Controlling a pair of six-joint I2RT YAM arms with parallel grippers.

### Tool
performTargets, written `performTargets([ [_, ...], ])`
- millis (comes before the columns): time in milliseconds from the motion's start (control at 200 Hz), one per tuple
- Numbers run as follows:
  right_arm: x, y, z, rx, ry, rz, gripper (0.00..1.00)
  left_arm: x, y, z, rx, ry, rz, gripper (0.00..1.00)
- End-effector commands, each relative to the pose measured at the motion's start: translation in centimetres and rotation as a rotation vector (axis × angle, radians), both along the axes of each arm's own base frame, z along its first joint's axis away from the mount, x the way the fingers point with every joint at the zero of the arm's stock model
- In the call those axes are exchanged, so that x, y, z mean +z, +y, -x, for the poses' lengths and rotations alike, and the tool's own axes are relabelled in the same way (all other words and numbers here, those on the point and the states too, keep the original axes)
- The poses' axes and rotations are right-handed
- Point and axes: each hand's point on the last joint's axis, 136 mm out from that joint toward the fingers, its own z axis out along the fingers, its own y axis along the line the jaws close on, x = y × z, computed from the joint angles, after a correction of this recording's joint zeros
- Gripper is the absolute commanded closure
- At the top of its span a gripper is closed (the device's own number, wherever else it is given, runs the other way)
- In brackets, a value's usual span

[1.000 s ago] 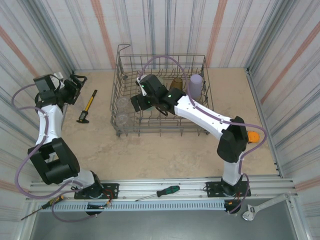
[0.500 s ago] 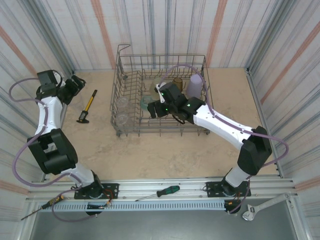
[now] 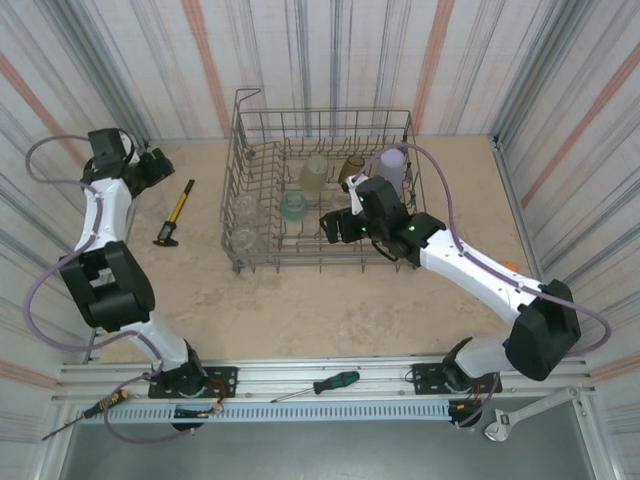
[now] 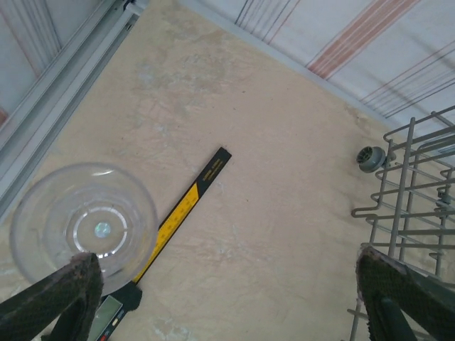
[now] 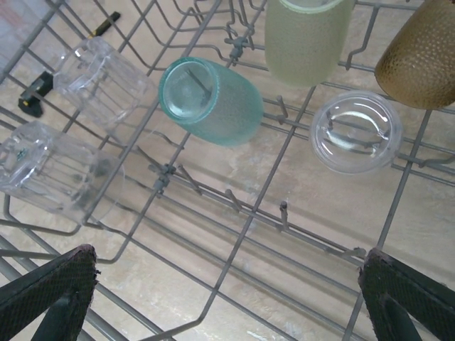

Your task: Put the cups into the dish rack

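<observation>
The grey wire dish rack (image 3: 250, 262) stands at the middle back. Inside are a pale yellow-green cup (image 3: 314, 172), a teal cup (image 3: 294, 206), an amber cup (image 3: 351, 165), a lavender cup (image 3: 392, 163) and two clear cups (image 3: 243, 224) at its left end. My right gripper (image 3: 333, 226) hangs open over the rack floor (image 5: 242, 234), with the teal cup (image 5: 213, 99) and a clear cup (image 5: 355, 131) beyond its fingers. My left gripper (image 4: 227, 298) is open above the table. A clear cup (image 4: 84, 226) stands upright just past its left finger (image 4: 60, 291).
A yellow-and-black caliper (image 4: 181, 213) lies on the table right beside the clear cup, left of the rack (image 4: 412, 185). A green screwdriver (image 3: 320, 383) and a wrench (image 3: 520, 415) lie on the near rail. Corrugated walls close in on three sides.
My right gripper has drawn back from the rack's left part toward its right side, leaving the teal cup resting on the tines. The left wrist has swung toward the back-left corner.
</observation>
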Motion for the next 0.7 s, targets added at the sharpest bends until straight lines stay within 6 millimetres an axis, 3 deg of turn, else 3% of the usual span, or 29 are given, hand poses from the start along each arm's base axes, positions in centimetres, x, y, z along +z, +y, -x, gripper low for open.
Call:
performTargets([
  [0,1.0,-0.5,0.2,-0.015,-0.016,-0.065,0.01,-0.4,-0.3,-0.5,-0.022,0.06,-0.082,0.06],
  [401,0.0,-1.5,0.4,-0.024,0.011,-0.076,0.01,-3.9,0.7,-3.2,-0.011,0.196,-0.177,0.11],
  [696,-0.6,-0.8,-0.3,-0.019,0.038,-0.082,0.01,-7.1,1.3,-3.0,-0.009,0.284,-0.214,0.22],
])
